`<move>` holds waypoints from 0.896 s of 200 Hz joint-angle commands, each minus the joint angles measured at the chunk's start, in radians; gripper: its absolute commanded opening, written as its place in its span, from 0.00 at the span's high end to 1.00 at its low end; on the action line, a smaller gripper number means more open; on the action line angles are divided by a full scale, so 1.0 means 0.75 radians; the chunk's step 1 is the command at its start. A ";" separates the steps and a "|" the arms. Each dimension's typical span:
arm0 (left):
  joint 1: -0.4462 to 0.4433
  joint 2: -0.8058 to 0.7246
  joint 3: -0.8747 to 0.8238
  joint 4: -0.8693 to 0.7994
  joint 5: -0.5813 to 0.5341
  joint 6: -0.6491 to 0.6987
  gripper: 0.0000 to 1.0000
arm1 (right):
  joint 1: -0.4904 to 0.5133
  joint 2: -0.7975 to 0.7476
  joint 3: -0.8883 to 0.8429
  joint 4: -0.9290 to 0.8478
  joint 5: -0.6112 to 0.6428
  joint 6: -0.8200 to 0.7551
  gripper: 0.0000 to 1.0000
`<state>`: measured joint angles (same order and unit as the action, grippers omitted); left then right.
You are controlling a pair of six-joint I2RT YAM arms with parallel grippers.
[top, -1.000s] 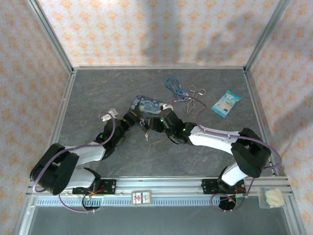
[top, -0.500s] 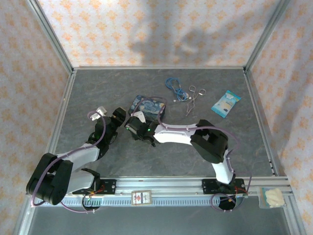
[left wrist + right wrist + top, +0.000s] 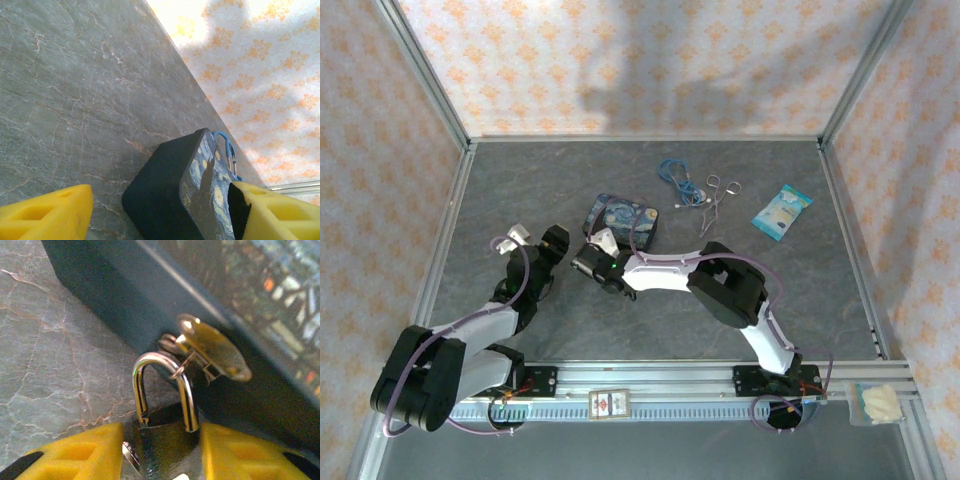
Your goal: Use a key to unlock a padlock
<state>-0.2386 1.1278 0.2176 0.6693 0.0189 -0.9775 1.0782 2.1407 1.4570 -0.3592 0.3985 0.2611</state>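
Note:
The small black padlock (image 3: 167, 445) with a thin metal shackle (image 3: 162, 385) sits between my right gripper's (image 3: 161, 440) yellow fingers (image 3: 240, 455), which are closing on its body. The shackle is at the loop of a brass-coloured clasp on the dark side of the starry-night tin (image 3: 165, 300). A silvery bit (image 3: 127, 452) shows beside the padlock body at the left finger. In the top view my right gripper (image 3: 588, 262) is just left of and below the tin (image 3: 625, 218). My left gripper (image 3: 552, 240) stands open a little further left, holding nothing, with the tin (image 3: 175, 200) ahead of it.
Ring-handled forceps (image 3: 717, 195), a blue coiled cable (image 3: 672, 175) and a white and blue packet (image 3: 782, 211) lie at the back right of the grey table (image 3: 520, 190). Metal frame rails and patterned walls bound the table.
My right arm has swung left, carrying its gripper to the tin's near left corner, and its jaws have narrowed around the padlock. My left gripper has drawn back to the left, still open.

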 commanded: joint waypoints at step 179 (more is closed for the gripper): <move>0.024 -0.090 -0.078 0.093 0.102 -0.004 0.29 | -0.272 -0.427 -0.527 0.528 -0.730 -0.954 1.00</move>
<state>-0.2268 1.0798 0.1745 0.7200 0.0738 -0.9779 0.8799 1.8706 1.0840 -0.0212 -0.0753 -0.3367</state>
